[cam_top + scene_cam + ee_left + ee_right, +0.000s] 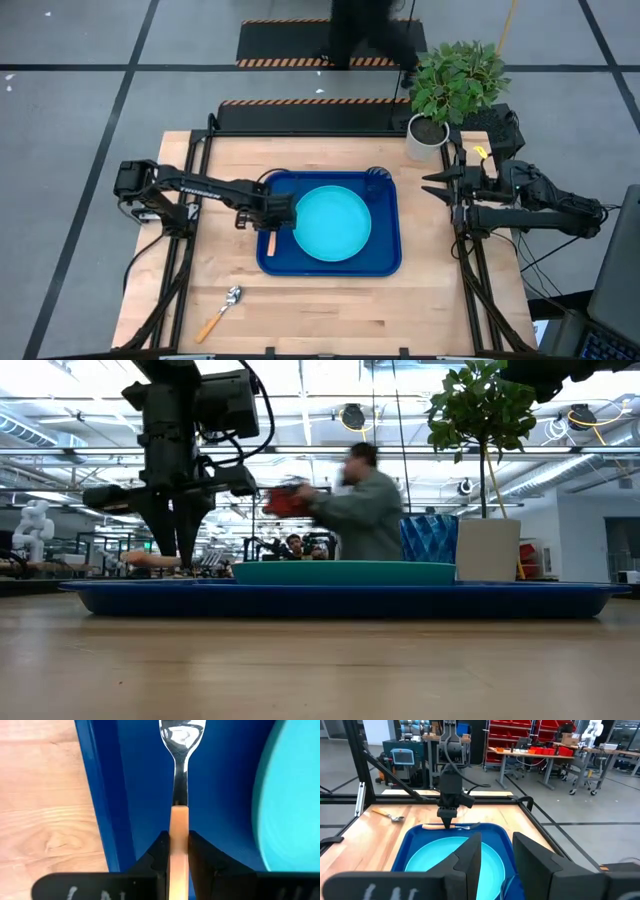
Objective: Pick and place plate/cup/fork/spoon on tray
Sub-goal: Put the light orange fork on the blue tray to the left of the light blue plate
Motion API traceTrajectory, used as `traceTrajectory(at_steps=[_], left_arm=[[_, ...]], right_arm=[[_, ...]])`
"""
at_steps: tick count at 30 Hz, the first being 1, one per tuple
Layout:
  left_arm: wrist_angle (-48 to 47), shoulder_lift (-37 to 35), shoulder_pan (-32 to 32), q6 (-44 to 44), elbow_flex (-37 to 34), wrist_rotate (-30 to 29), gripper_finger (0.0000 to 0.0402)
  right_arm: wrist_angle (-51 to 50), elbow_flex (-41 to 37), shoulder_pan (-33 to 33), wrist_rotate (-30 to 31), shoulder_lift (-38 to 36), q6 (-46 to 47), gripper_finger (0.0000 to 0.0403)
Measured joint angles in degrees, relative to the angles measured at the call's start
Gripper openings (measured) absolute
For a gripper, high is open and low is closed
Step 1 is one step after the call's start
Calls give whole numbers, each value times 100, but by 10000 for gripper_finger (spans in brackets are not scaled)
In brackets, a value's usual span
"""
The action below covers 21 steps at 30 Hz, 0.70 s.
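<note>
The dark blue tray (385,262) lies mid-table with the turquoise plate (333,222) resting flat in it. The dark blue cup (378,175) stands in the tray's far right corner. My left gripper (272,216) is above the tray's left side, shut on the orange-handled fork (181,780). The spoon (222,311) lies on the bare table near the front left. My right gripper (430,185) is open and empty at the table's right side, beyond the tray. My left gripper pinches the fork's orange handle (178,832) between its two fingers, close to where the metal neck begins. The fingers (180,545) point down from above and lie across the handle. The fork hangs level, clear above the tray floor, and its handle end (272,245) points toward the table's near edge.
A white plant pot (427,138) with a leafy plant stands at the table's far right, close to my right arm. A person (365,510) moves in the room beyond the far edge. Bare wood lies left of the tray and along the near edge.
</note>
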Motion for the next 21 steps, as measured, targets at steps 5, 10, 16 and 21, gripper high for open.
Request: traceTrajectory(at_steps=[5,10,16,21], left_arm=[[128,0,-14,-68,-195,0,41],[147,0,-10,-78,-303,-44,41],[505,0,-10,-143,-403,-123,41],[491,0,-1,-173,-484,-195,41]], right_arm=[[-16,0,0,-2,0,0,106],[-14,0,0,-2,0,0,106],[-12,0,0,-2,0,-13,106],[-10,0,0,-2,0,-19,106]])
